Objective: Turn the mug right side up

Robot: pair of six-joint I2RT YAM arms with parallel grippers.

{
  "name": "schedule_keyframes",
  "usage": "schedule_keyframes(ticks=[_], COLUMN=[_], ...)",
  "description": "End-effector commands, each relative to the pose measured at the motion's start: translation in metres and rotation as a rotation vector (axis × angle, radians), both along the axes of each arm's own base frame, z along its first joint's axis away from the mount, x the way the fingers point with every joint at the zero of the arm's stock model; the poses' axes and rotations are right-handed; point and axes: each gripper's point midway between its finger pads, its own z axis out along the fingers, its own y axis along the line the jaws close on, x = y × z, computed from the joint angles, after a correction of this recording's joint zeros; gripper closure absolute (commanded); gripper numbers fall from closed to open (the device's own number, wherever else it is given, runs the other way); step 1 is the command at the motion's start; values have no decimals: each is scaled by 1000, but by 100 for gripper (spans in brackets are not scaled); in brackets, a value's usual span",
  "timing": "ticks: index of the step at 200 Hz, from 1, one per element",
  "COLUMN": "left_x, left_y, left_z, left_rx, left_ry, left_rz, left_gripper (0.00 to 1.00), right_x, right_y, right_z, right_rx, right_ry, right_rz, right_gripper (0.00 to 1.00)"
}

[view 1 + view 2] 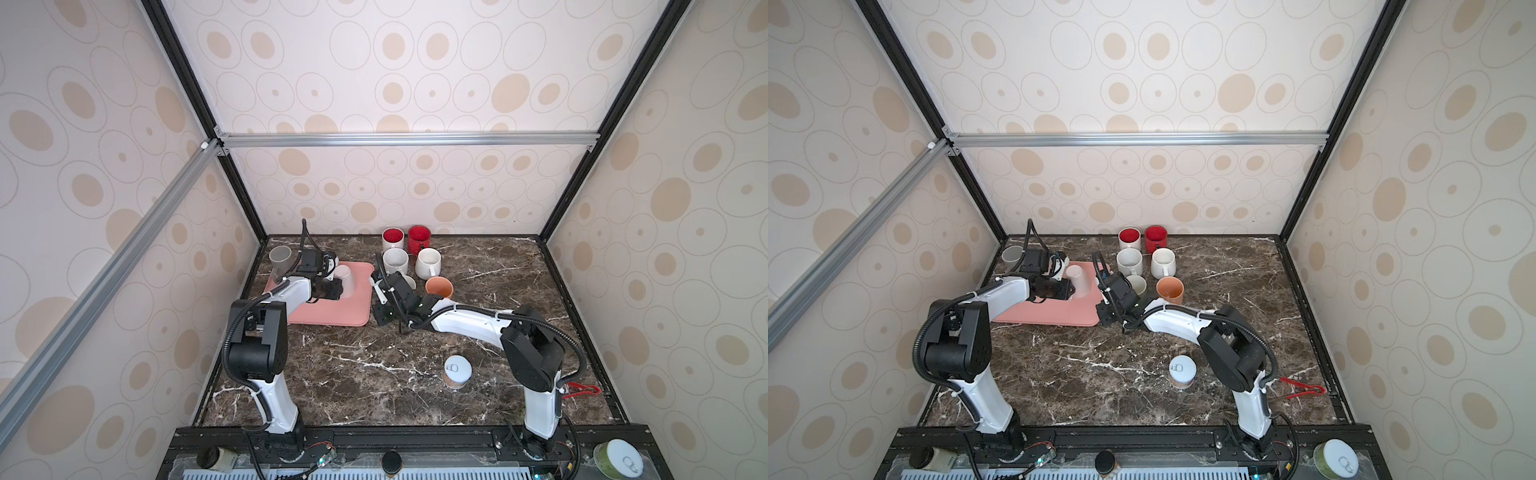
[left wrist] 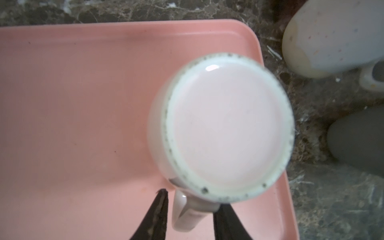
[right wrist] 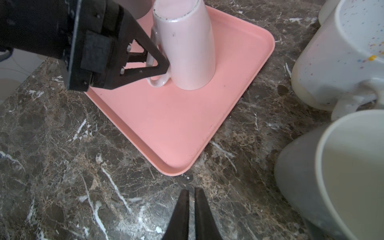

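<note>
A pale pink mug (image 1: pixel 345 277) (image 1: pixel 1079 280) stands upside down at the far right corner of the pink tray (image 1: pixel 332 316), base up (image 2: pixel 224 128). Its handle (image 2: pixel 187 212) points at my left gripper (image 2: pixel 193 199) (image 3: pixel 164 66), whose fingers straddle it closely. One finger lies against the handle under the base. A sliver of tray shows between the other finger (image 2: pixel 160 207) and the handle, so the jaws are still slightly open. My right gripper (image 3: pixel 192 190) (image 1: pixel 379 316) is shut and empty, low over the marble off the tray's near right corner.
Several upright mugs stand to the right of the tray: two red ones (image 1: pixel 419 239), white ones (image 1: pixel 428 262), an orange one (image 1: pixel 439 288) and a grey one (image 3: pixel 332 176) close to my right wrist. Another grey mug (image 1: pixel 280 257) stands on the tray's left end. A white-lidded can (image 1: pixel 457 371) is near the front.
</note>
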Motion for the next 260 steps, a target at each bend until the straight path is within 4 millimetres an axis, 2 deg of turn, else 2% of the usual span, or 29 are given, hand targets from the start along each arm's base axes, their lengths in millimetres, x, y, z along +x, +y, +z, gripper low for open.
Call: schedule_keyframes(ticks=[1,58,98,112,141,156,178,198,234,260], left_x=[11,3,-13,-23,-36,-36,-29,-23,-17,-15], left_y=[2,4,-2,-2,2,6,9,9,9,9], left_z=[9,2,3,2,2,2,1,0,-13,-16], left_rx=[19,68,44,32,28,44,54,53,58,56], left_ry=[-53,-50,-27,-16,-10,-11,-21,-36,-14,-14], left_rz=[-11,1,32,49,84,108,127,136,137,140], left_gripper=[75,91,93,91,76,61,51,50,52,62], right_x=[-2,-3,-6,-7,-10,-11,-12,-13,-14,-14], right_y=[0,-5,-6,-6,-5,-4,-4,-6,-10,-11], right_z=[16,21,25,25,25,26,26,25,25,25], right_rx=[31,40,51,52,59,65,69,64,62,58], right_ry=[-20,-32,-26,-18,-6,-3,4,9,7,3], right_rz=[-5,-21,-19,-16,-8,-4,-3,-9,-15,-17], right_gripper=[89,89,89,89,89,89,89,89,89,89])
